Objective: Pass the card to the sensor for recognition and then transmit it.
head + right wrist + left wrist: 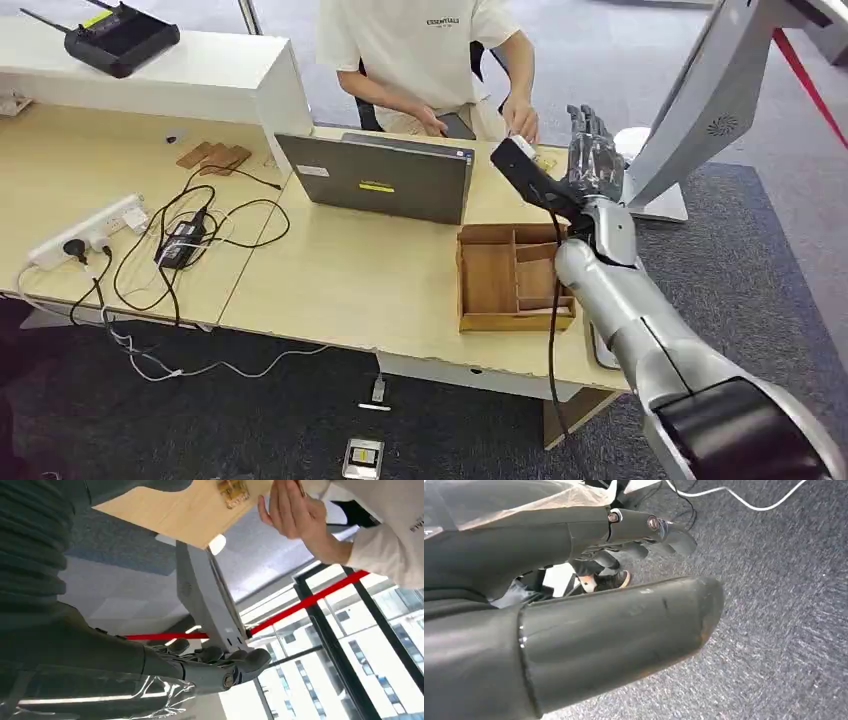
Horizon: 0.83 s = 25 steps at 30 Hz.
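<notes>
Card – not surely identifiable: a small pale flat piece (pixel 522 147) sits just at the seated person's hand (pixel 520 122), at the far edge of the light wooden desk (pixel 350 280); too small to say if it is the card. Just beside it on the desk lies a small yellow-brown block (pixel 545 158), possibly the sensor. The silver-armed right hand (pixel 592 150) is raised upright next to the person's hand, fingers straight and spread; the right wrist view shows nothing in it. The left hand (pixel 639 535) hangs over grey carpet (pixel 774 605), fingers loosely out, holding nothing.

Step, as a judgement: the handover end of the task, with the card likely at or in the person's hand rather than the robot's. Next move calls for pulling the right hand back clear of the brown wooden divided tray (pixel 487 320) and the grey laptop (pixel 385 180).
</notes>
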Motion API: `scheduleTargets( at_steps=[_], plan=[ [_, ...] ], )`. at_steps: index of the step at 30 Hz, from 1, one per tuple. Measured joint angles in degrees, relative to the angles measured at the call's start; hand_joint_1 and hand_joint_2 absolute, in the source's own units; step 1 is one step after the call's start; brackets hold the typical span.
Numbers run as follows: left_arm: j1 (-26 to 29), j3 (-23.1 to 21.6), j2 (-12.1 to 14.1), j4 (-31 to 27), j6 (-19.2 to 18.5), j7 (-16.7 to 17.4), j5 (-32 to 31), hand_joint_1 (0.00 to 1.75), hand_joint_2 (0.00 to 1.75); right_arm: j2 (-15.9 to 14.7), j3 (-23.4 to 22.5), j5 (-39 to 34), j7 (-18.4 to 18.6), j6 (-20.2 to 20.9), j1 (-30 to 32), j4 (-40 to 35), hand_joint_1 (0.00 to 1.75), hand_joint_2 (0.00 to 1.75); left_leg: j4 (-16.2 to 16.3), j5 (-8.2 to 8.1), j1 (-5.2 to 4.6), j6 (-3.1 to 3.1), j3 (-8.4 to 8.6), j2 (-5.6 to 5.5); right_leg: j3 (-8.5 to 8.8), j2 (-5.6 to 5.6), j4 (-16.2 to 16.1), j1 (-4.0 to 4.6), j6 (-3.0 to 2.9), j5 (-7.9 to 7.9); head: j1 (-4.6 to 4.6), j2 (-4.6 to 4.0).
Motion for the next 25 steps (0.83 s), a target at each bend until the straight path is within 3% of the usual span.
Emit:
scheduleTargets(
  at_steps=[5,9,12,16,20,25],
  plan=[
    [1.1,0.94,0.0,0.17,0.87,-0.46,0.5,0.0,0.0,-1.33,0.17,0.17,-0.59,-4.91,0.53,-2.27,0.0,1.75,0.01,0.0,0.0,0.0,0.0,0.01,-0.02,0.0,-0.03,0.0,0.0,0.0,0.0,0.0],
    [2.1,1.99,-0.04,0.33,1.46,-0.83,1.05,0.0,0.0,-4.96,0.26,3.37,1.12,-9.53,2.68,-7.96,0.0,1.75,0.02,0.0,0.0,0.0,0.04,0.02,-0.01,0.0,-0.05,0.0,0.0,0.0,0.0,0.0],
    [2.94,2.71,-0.02,0.5,2.44,-1.2,1.75,0.0,0.0,-9.22,-1.61,7.52,3.02,-9.9,6.3,-13.76,0.0,1.75,0.05,-0.01,0.0,0.01,0.05,-0.03,0.06,-0.02,-0.1,0.0,0.02,-0.01,0.0,0.0],
    [4.42,3.89,0.0,0.72,4.24,-1.86,3.15,0.0,0.0,-15.29,-6.62,9.53,5.12,-9.92,12.39,-21.83,0.0,1.75,0.08,-0.06,-0.04,0.07,0.04,-0.02,0.06,-0.02,-0.14,-0.02,0.03,-0.01,-0.02,0.0],
    [6.23,5.05,0.0,0.96,5.77,-2.51,4.66,0.0,0.0,-21.03,-14.57,10.73,4.44,-9.94,18.78,-27.63,0.0,1.75,0.09,-0.11,-0.05,0.12,-0.01,-0.04,0.05,-0.01,-0.18,-0.03,0.04,-0.02,0.0,0.0],
    [7.43,6.08,-0.11,1.14,7.5,-2.82,6.49,0.0,0.0,-24.5,-26.09,12.79,3.41,-9.92,24.72,-31.45,0.0,1.75,0.08,-0.12,-0.04,0.12,0.02,-0.01,0.07,0.0,-0.18,-0.04,0.06,-0.02,0.0,0.0]
  ],
)
